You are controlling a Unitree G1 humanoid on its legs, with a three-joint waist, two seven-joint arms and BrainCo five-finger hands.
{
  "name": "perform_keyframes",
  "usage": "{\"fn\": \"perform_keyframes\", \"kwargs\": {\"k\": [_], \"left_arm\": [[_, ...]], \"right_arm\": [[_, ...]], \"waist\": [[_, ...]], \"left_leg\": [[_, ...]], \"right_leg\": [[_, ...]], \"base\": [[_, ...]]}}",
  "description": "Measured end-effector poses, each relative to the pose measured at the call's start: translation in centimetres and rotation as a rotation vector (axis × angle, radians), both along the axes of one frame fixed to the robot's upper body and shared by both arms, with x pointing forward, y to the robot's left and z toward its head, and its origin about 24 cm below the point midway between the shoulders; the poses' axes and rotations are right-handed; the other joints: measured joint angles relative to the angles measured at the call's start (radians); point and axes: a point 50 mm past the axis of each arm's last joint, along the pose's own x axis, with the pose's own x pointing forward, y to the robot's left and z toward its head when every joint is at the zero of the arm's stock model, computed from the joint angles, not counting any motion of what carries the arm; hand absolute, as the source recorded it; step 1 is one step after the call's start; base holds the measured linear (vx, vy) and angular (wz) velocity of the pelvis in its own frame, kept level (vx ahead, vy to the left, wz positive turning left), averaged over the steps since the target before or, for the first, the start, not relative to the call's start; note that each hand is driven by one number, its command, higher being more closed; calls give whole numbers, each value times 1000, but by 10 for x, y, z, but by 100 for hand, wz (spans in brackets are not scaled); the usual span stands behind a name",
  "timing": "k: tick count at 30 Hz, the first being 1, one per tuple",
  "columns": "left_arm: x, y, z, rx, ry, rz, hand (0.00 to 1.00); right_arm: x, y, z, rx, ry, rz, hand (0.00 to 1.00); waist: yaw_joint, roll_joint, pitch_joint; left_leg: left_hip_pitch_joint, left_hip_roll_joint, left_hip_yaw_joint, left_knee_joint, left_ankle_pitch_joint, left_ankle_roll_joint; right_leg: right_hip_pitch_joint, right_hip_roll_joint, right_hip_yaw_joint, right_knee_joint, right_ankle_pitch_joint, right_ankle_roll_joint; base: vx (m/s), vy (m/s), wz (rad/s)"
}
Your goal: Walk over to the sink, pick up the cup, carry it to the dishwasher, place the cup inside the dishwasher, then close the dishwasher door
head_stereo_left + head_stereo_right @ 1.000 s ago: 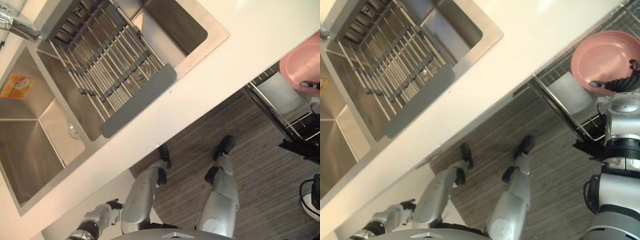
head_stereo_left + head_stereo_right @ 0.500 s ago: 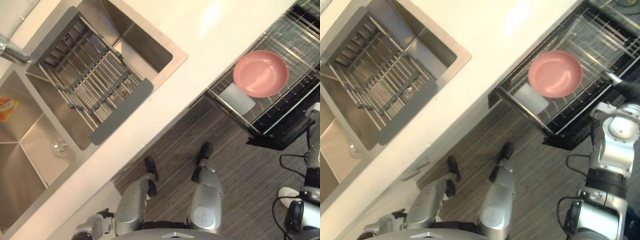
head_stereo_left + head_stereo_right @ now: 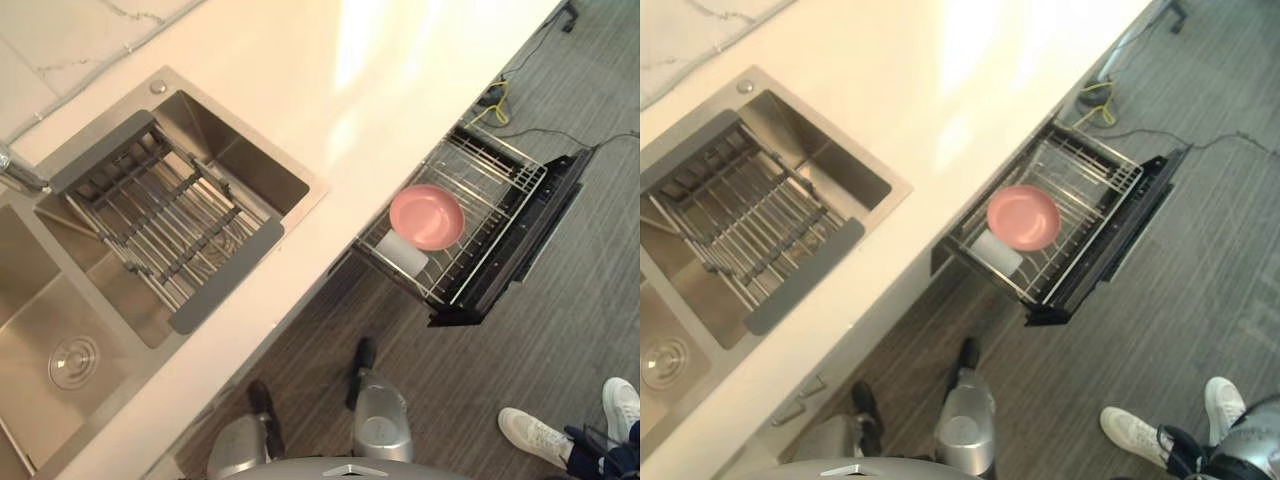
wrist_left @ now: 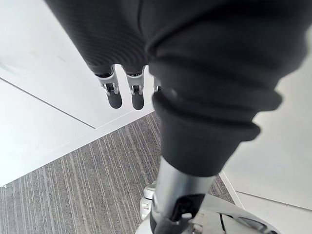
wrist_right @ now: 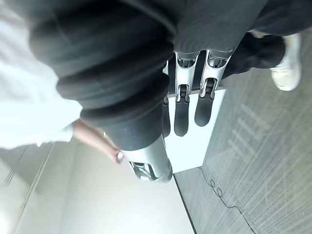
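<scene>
A round clear thing [image 3: 75, 360] in the sink [image 3: 225, 150], the drain strainer. The left hand [image 4: 114, 95] and right hand [image 5: 181, 117] hang straight-fingered, empty; grey floor [image 3: 580, 300].

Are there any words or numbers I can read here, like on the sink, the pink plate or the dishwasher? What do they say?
None: there is no text to read.
The sink, the counter, the pink plate and the dishwasher rack show no letters, numbers or signs.
The person's white shoes show no print that can be made out.
</scene>
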Motion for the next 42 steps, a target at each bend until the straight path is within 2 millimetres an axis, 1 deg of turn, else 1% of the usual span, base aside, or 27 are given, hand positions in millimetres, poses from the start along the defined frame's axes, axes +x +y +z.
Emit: {"fn": "perform_keyframes", "kwargs": {"k": [1, 3, 5, 6, 7, 8, 9, 11, 12, 13, 16, 18, 19, 20, 21, 23, 25, 28, 30, 31, 32, 34, 35, 39, 42], "left_arm": [[-1, 0, 0, -2, 4, 1, 0], [-3, 0, -1, -3, 12, 3, 0], [-3, -3, -1, -14, 10, 20, 0], [-3, -3, -1, -16, 10, 22, 0], [-2, -5, -1, -20, 4, 24, 0], [-1, -6, -2, -23, 3, 25, 0], [-2, -12, -3, -38, 5, 28, 0], [-1, -15, -3, -47, 2, 29, 0], [-1, -19, -4, -57, 0, 30, 0], [-2, -20, -4, -62, 4, 33, 0], [-1, -24, -4, -81, -4, 32, 0], [-1, -27, -5, -96, -8, 31, 0], [1, -29, -5, -106, -17, 29, 0], [2, -30, -4, -114, -26, 26, 0], [4, -31, -4, -116, -32, 25, 0], [8, -32, -3, -118, -52, 18, 0], [9, -33, -3, -120, -54, 11, 0], [10, -34, -3, -116, -49, -24, 0], [16, -39, -3, -125, -56, -67, 0], [17, -40, -3, -126, -57, -79, 0], [20, -42, -4, -129, -56, -101, 0], [25, -45, -4, -135, -56, -133, 0], [26, -46, -4, -138, -54, -143, 0], [30, -50, -5, -148, -45, -176, 0], [34, -52, -5, -155, -42, -184, 0]], "right_arm": [[1, 4, -13, 30, -60, 20, 100], [8, 11, -22, 49, -109, 45, 100], [21, 20, -30, 62, -170, 67, 100], [26, 22, -31, 61, -186, 79, 100], [35, 27, -31, 60, -205, 94, 100], [41, 29, -31, 61, -212, 106, 100], [55, 34, -30, 64, -245, 136, 100], [62, 37, -28, 55, -250, 154, 100], [68, 39, -27, 53, -254, 171, 100], [75, 42, -27, 56, -257, 192, 100], [87, 50, -29, 70, -255, 230, 100], [91, 52, -28, 67, -246, 249, 100], [95, 54, -26, 63, -245, 262, 100], [101, 57, -25, 61, -239, 284, 100], [102, 57, -25, 61, -243, 278, 100], [105, 56, -18, 39, -259, 263, 100], [107, 55, -12, -8, -233, 267, 100], [116, 57, -4, -49, -214, 305, 100], [126, 58, 2, -81, -169, 343, 100], [129, 59, 4, -91, -171, 351, 100], [139, 59, 17, -136, -160, 391, 100], [148, 58, 30, -191, -114, 442, 100], [151, 58, 33, -199, -117, 449, 100], [172, 66, 56, -258, -130, 510, 100], [179, 68, 66, -285, -136, 532, 100]], "waist": [[2, 7, -4], [2, 15, -9], [19, 37, -13], [23, 43, -12], [33, 53, -8], [37, 61, -6], [46, 78, 0], [53, 95, 1], [59, 110, 3], [66, 117, 3], [78, 122, 9], [85, 121, 21], [86, 128, 34], [87, 128, 41], [88, 134, 42], [86, 135, 66], [85, 138, 79], [85, 140, 83], [83, 158, 92], [83, 163, 94], [81, 167, 96], [80, 175, 99], [80, 178, 100], [79, 191, 105], [79, 205, 107]], "left_leg": [[-2, 0, -5, -1, 0, 1], [-17, -1, -17, -2, 2, 10], [-25, -1, -28, -23, 22, 6], [-25, -1, -31, -30, 26, 3], [-28, -3, -41, -38, 40, 8], [-30, -4, -46, -39, 44, 11], [-34, -10, -56, -47, 55, 14], [-35, -18, -67, -56, 63, 18], [-38, -24, -74, -59, 66, 22], [-41, -30, -73, -67, 69, 22], [-63, -39, -45, -70, 77, 23], [-65, -50, -44, -70, 84, 31], [-65, -57, -46, -70, 90, 28], [-74, -66, -46, -70, 93, 29], [-81, -69, -46, -70, 95, 29], [-97, -81, -46, -70, 100, 29], [-101, -88, -43, -70, 103, 29], [-129, -94, -27, -68, 105, 30], [-149, -97, -24, -67, 112, 31], [-151, -97, -24, -67, 113, 31], [-171, -97, -24, -65, 112, 29], [-188, -93, -24, -57, 109, 25], [-196, -90, -24, -51, 109, 25], [-240, -80, -33, -48, 111, 22], [-258, -78, -59, -49, 116, 15]], "right_leg": [[7, 0, -8, -11, -2, 4], [7, 0, -23, -27, 1, 2], [5, -2, -36, -36, 10, -1], [5, -3, -41, -36, 10, -1], [6, -7, -52, -34, 11, -2], [6, -10, -54, -32, 11, -2], [5, -21, -63, -20, 9, 0], [3, -33, -74, -7, 4, 5], [-1, -47, -79, 12, -7, 8], [-14, -60, -80, 31, -15, 10], [-52, -93, -80, 81, -30, 18], [-66, -112, -77, 111, -41, 18], [-71, -126, -77, 129, -50, 21], [-90, -142, -75, 152, -57, 25], [-99, -147, -72, 160, -60, 26], [-131, -164, -62, 184, -68, 28], [-150, -173, -52, 198, -70, 27], [-199, -177, -25, 211, -70, 25], [-221, -177, -17, 210, -64, 18], [-227, -176, -15, 209, -62, 16], [-244, -171, -4, 201, -58, 15], [-252, -161, 3, 182, -44, 12], [-254, -156, 5, 173, -38, 10], [-275, -120, 18, 104, 0, 5], [-276, -107, 18, 79, 17, -1]], "base": [[-76, -24, 14], [-77, -28, 21], [-64, -32, 23], [-51, -35, 22], [-38, -26, 21], [-47, -25, 34], [-33, -10, 28], [-20, 6, 28], [-18, 28, 27], [-15, 31, 23], [4, 15, 18], [19, 13, 12], [28, 19, 13], [33, 12, 14], [24, 7, 9], [23, 5, 6], [59, -7, -1], [25, -10, -11], [-13, -14, -6], [-46, -23, -9], [-62, -23, -12], [-74, -19, -9], [-107, -27, -7], [-77, -25, -10], [-75, -27, 5]]}}
